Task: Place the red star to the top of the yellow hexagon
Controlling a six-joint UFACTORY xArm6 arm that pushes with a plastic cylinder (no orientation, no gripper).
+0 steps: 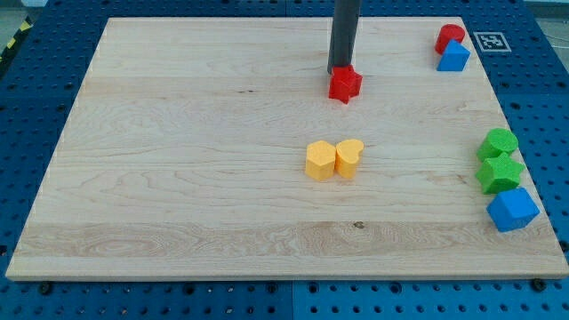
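Note:
The red star (345,84) lies on the wooden board, above the middle and a little to the right. My tip (338,71) is at the star's upper left edge, touching it. The yellow hexagon (320,161) lies near the board's centre, below the star and slightly to its left. A yellow heart (349,157) touches the hexagon's right side. The star is well apart from the hexagon, towards the view's top.
A red block (450,37) and a blue triangle-like block (453,58) sit at the top right. At the right edge lie a green block (498,142), a green star (499,173) and a blue cube (512,210). The board (178,178) rests on a blue pegboard table.

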